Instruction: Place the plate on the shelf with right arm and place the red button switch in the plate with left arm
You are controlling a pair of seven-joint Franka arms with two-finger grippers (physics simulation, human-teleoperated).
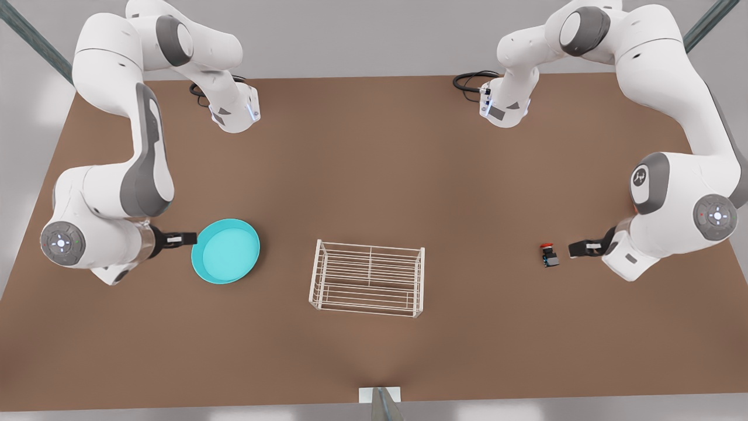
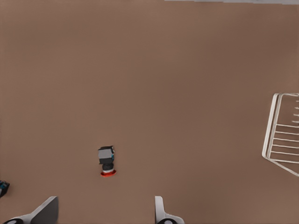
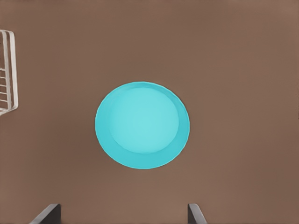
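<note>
Simulated lab: bare brown table [image 1: 374,175], two arms

The plate [image 1: 225,251] looks like smooth turquoise plastic with a soft satin sheen, while the shelf [image 1: 368,278] reads as thin white-coated wire, even and faintly glossy. The table [image 1: 374,164] is a flat matt brown surface with no visible grain, and the red button switch [image 1: 548,255] appears as hard plastic, its black-and-blue body dull and its red cap slightly shiny. Both arms have smooth glossy white shells with matt grey joint covers, and the left gripper [image 1: 575,248] and right gripper [image 1: 188,238] look like matt black plastic.
</note>
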